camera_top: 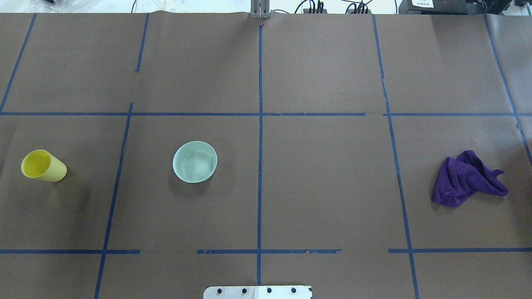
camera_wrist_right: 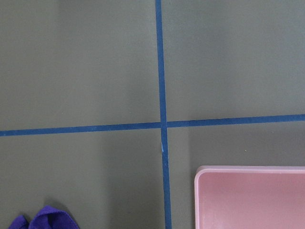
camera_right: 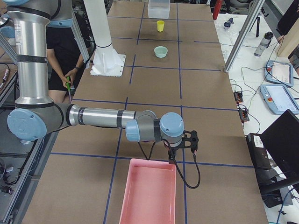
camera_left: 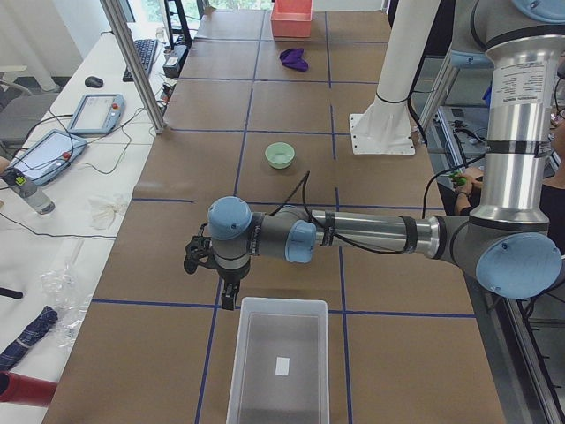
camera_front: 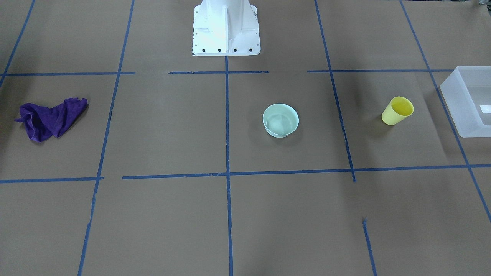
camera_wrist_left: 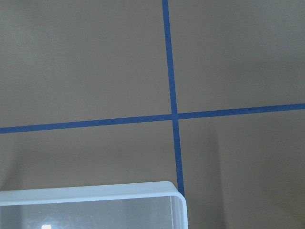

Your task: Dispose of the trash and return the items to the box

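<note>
Two claws hover above the worktop [camera_front: 165, 126] — left claw [camera_left: 196, 254], right claw [camera_right: 193, 140] — spread wide; yellow cup [camera_front: 397, 110] stands mid-right, near box [camera_front: 460, 115], apart.

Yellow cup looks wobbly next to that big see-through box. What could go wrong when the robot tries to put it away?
1. The yellow cup stands on its narrow end with its wide mouth up, so a nudge might tip it and send it rolling.
2. The box sits at one end of the table and a pink tray at the other, so the cup could end up in the wrong one.
</note>
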You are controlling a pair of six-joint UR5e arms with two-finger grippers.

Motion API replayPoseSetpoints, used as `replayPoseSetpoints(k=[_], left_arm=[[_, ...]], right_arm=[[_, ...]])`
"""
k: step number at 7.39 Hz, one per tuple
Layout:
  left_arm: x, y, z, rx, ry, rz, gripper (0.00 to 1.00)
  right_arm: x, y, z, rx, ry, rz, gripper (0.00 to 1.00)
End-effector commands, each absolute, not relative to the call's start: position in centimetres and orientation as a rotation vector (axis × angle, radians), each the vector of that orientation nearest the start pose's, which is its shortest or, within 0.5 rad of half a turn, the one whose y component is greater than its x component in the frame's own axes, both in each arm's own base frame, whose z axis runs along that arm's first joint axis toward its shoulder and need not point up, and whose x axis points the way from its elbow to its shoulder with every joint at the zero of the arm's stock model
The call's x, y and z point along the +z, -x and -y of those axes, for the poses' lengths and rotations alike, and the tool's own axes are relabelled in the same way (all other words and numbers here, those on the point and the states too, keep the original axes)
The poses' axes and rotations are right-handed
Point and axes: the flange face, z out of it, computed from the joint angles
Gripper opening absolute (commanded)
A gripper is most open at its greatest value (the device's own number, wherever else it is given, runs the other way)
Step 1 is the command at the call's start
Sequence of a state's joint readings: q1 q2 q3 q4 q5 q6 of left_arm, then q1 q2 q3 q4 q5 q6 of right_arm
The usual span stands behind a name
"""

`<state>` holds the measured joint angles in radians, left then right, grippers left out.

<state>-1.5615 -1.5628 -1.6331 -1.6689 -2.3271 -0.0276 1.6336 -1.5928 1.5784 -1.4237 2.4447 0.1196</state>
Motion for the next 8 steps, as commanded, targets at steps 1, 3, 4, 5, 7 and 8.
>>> replayPoseSetpoints(k=[1,3,4,5,7,8], left_arm=[[60.9,6.0,49.9,0.045,-0.154,-0.758,1.0],[57.3,5.8,50.0,0.068,-0.217,-0.769,1.0],[55.8,5.7,50.0,0.083,-0.245,-0.769,1.0],[55.7,5.0,49.7,0.079,-0.24,-0.774,1.0],[57.0,2.0,47.5,0.082,-0.254,-0.796,1.0],[57.6,-1.2,45.2,0.044,-0.269,-0.84,1.0]], right_arm=[[64.3,-8.8,48.6,0.11,-0.102,0.873,1.0],[64.3,-8.7,48.5,0.109,-0.102,0.875,1.0],[64.2,-8.7,48.6,0.109,-0.104,0.877,1.0],[64.2,-8.7,48.6,0.108,-0.105,0.878,1.0],[64.0,-8.6,48.5,0.106,-0.108,0.883,1.0],[64.2,-8.6,48.3,0.107,-0.105,0.883,1.0]])
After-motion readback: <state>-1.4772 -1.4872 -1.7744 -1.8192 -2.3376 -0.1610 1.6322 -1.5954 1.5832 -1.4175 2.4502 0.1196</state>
